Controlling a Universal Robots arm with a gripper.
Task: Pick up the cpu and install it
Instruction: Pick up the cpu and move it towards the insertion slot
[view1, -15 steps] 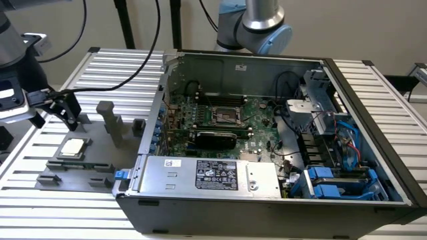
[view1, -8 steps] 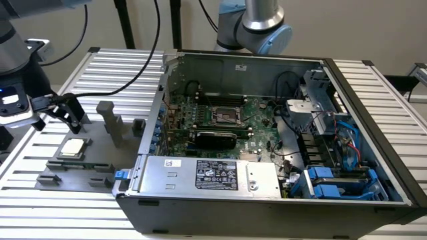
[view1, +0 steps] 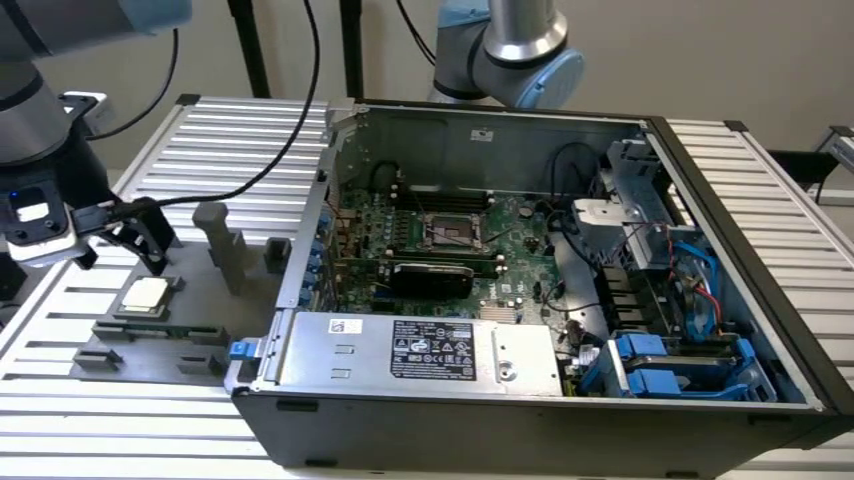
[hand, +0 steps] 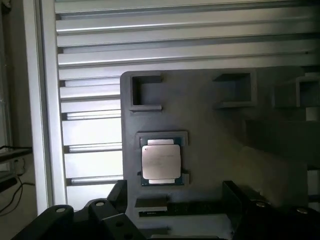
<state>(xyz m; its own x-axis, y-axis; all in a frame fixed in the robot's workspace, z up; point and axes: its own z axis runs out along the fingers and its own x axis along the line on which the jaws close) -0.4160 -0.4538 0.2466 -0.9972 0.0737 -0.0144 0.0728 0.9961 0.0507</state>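
Just below the claw (view1: 123, 262) the cpu (view1: 146, 292) lay flat in its seat on the grey fixture (view1: 214, 310), untouched. Its fingers (hand: 116, 197) stood wide apart, holding nothing. Step: approach for pick, approx. Grasp needs claw centred, fingers astride chip's edges.

A: where's the cpu (hand: 161, 161) sitting rn?
B: flat in its pocket on the grey fixture (hand: 210, 125), slatted table (hand: 150, 45) under that. gripper (hand: 175, 192) has its jaws wide apart, not touching the chip.
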